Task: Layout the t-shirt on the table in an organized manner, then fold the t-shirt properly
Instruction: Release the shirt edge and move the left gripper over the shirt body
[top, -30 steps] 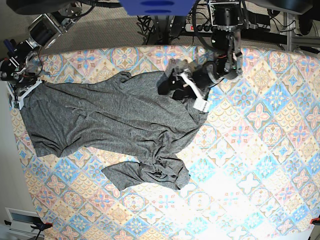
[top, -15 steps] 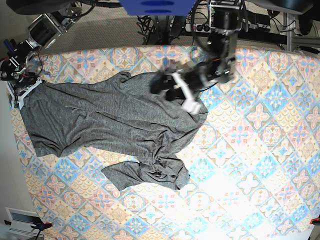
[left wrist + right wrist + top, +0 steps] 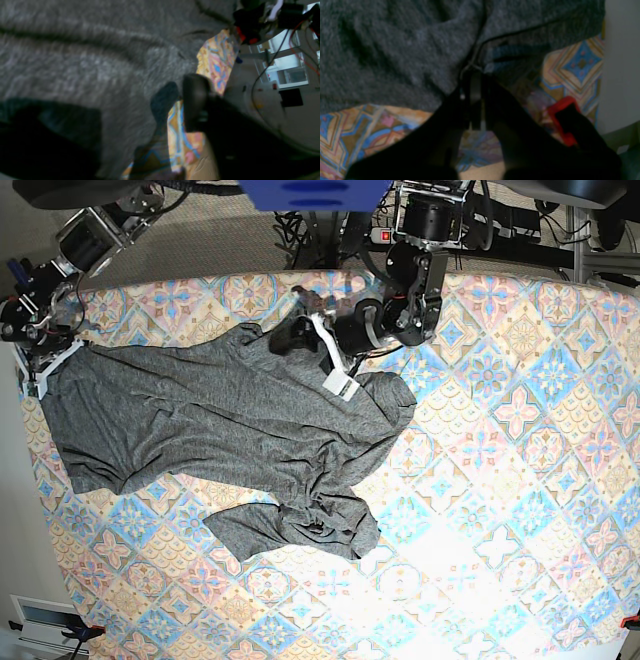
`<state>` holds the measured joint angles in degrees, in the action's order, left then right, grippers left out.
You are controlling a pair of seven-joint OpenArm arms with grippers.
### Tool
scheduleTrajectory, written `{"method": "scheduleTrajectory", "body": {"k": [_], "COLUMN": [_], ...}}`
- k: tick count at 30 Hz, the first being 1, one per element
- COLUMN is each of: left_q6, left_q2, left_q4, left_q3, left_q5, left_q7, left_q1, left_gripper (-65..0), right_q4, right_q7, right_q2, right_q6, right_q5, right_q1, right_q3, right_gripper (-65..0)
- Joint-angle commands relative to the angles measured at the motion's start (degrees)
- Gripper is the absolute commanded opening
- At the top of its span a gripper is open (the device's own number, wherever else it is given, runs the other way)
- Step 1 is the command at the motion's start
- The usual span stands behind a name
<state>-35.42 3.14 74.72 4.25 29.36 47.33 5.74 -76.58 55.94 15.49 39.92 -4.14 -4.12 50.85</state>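
Observation:
The dark-grey t-shirt lies crumpled over the left half of the table, with a bunched sleeve at its lower end. My left gripper is at the shirt's far edge near the table's back. In the left wrist view its jaws stand apart, with the shirt edge and a strip of table between them. My right gripper sits at the table's left edge. In the right wrist view it is shut on the hem of the shirt.
Cables and a power strip run behind the table's back edge. A red clamp sits beside my right gripper at the table's edge. The patterned cloth on the right half is bare.
My left arm has moved a little inward along the shirt's far edge, from its right shoulder area to near the middle. Its jaws have narrowed. The right arm has not moved.

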Motion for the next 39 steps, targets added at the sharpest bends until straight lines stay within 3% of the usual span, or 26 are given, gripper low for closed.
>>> {"method": "scheduleTrajectory", "body": {"k": [1,3,7,14,20,29,39], "left_q6": [2.1,3.4,7.2,7.2,7.2,7.2,7.2], "left_q2": [-0.4,-0.4,0.2,0.2,-0.4,-0.3,0.4], "left_q4": [-0.6,-0.7,-0.7,4.5,13.1,13.7,16.3], "left_q3": [0.1,0.1,0.6,0.6,0.5,0.7,6.9], "left_q5": [-3.3,-4.9,-9.4,-7.3,-2.2,-1.8,0.7], "left_q7": [2.5,1.4,1.5,3.1,8.4,10.5,13.4], "left_q1": [0.7,0.7,-0.2,-1.6,-4.9,-9.3,-16.0], "left_gripper": [-48.5,-55.7,-53.4,-55.9,-55.9,-55.9,-56.0], "right_q4": [-1.0,-1.0,-1.9,-8.9,-10.8,-10.8,-10.7], "right_q7": [-0.4,-0.4,-0.4,-0.4,-0.4,-0.4,-0.4], "right_q2": [1.3,1.3,1.3,0.6,0.6,0.6,0.6], "right_q6": [0.1,0.1,0.1,0.1,0.1,0.1,0.1], "right_q5": [0.3,0.3,0.3,0.3,0.3,0.3,0.3], "right_q1": [-0.7,-0.7,-0.7,1.0,1.4,1.4,1.4], "right_q3": [0.4,0.4,0.4,0.4,0.4,0.4,0.4], "right_gripper": [-65.0,-65.0,-65.0,-65.0,-65.0,-65.0,-65.0]}}
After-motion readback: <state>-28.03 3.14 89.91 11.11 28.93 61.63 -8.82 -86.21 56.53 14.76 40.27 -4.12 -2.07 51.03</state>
